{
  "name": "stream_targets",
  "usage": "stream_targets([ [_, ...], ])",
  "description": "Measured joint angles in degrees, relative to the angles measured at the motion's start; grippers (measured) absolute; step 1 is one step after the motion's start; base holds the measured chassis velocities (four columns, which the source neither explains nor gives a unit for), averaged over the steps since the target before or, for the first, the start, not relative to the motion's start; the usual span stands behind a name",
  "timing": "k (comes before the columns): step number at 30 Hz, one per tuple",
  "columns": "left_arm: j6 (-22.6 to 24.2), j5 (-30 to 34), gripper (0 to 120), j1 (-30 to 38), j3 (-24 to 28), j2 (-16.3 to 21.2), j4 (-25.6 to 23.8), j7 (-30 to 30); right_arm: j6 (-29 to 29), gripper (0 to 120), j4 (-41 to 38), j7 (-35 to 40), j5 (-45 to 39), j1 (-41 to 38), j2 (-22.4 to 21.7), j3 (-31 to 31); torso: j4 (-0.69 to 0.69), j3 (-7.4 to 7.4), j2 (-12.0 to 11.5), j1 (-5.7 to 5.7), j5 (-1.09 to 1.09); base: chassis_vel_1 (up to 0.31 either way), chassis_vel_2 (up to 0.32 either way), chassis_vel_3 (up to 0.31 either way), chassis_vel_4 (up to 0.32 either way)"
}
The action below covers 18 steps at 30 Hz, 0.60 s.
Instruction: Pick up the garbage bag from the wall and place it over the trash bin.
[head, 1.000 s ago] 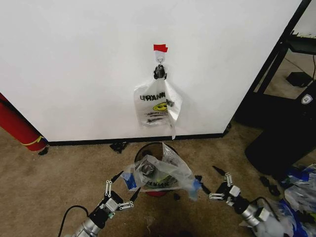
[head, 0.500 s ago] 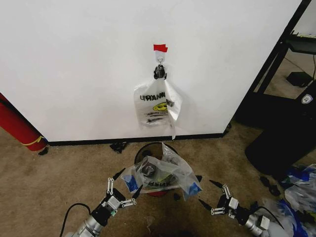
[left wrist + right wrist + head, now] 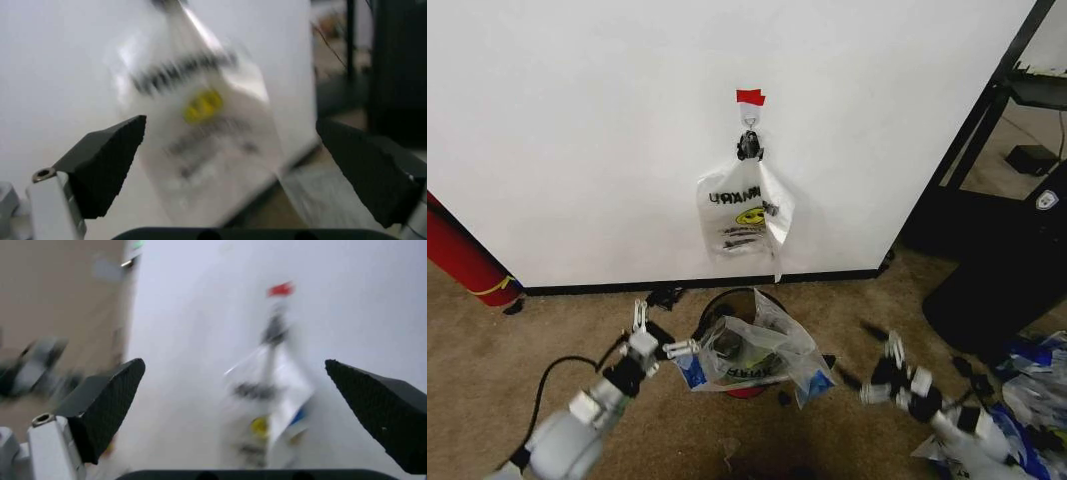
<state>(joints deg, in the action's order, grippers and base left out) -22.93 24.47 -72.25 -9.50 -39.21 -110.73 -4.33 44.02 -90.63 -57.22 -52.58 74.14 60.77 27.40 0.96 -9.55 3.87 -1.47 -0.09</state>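
The garbage bag (image 3: 757,358), translucent with blue patches, lies draped over the black wire trash bin (image 3: 727,298), whose red base (image 3: 745,392) shows underneath. My left gripper (image 3: 662,332) is open just beside the bag's left edge, with nothing between its fingers. My right gripper (image 3: 869,362) is open over the carpet, a short way right of the bag and apart from it. On the white wall (image 3: 577,150), a similar bag (image 3: 745,212) with mirror-reversed print hangs from a hook (image 3: 749,120) under red tape (image 3: 750,97). It appears blurred in the left wrist view (image 3: 200,145) and the right wrist view (image 3: 270,405).
A red cylinder (image 3: 462,260) leans at the left by the black baseboard (image 3: 607,288). A black rack and a dark unit (image 3: 1002,270) stand at the right. Loose plastic bags (image 3: 1037,400) lie at the lower right, and small dark scraps dot the carpet around the bin.
My left arm has lifted and swung toward the wall, beside the bag's left edge. My right gripper has drawn away from the bag's right corner. The bag over the bin has settled slightly.
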Motion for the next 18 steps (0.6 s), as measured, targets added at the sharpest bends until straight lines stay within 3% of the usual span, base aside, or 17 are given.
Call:
stream_targets([
  [4, 4.3, 5.3, 100, 19.9, 18.6, 3.2, 8.4, -2.0, 0.4, 100, -5.8, 17.6, 7.2, 1.9, 2.5, 2.2, 0.08, -0.01, 0.0, 0.00, -0.05, 0.000, 0.000, 0.000, 0.000],
  [5, 5.0, 6.0, 100, 25.6, 23.5, 2.9, 10.7, -2.1, 0.9, 100, -6.6, 22.9, 10.3, 2.1, 3.4, 2.8, 0.06, -0.01, 0.0, -0.01, -0.02, 0.000, 0.000, 0.000, 0.000],
  [6, 5.0, 6.0, 100, 25.6, 23.5, 2.9, 10.7, -2.1, 0.9, 100, -6.6, 22.9, 10.3, 2.1, 3.4, 2.8, 0.06, -0.01, 0.0, -0.01, -0.02, 0.000, 0.000, 0.000, 0.000],
  [9, 6.4, 7.5, 100, 39.1, 35.3, -0.2, 16.4, -2.4, 2.6, 100, -7.3, 34.2, 18.9, 2.3, 6.4, 4.7, 0.07, -0.01, 0.0, -0.01, -0.03, 0.000, 0.000, 0.000, 0.000],
  [12, 8.5, 7.8, 100, 47.4, 42.0, -3.4, 20.8, -3.4, 3.0, 100, -7.2, 36.1, 22.4, 2.7, 8.4, 6.8, 0.08, -0.01, 0.0, -0.01, -0.01, 0.000, 0.000, 0.000, 0.000],
  [18, 13.1, 7.7, 100, 54.6, 48.7, -6.2, 26.2, -6.1, 3.0, 100, -8.3, 37.4, 22.7, 4.0, 9.8, 8.9, 0.04, 0.00, 0.0, -0.01, -0.02, 0.000, 0.000, 0.000, 0.000],
])
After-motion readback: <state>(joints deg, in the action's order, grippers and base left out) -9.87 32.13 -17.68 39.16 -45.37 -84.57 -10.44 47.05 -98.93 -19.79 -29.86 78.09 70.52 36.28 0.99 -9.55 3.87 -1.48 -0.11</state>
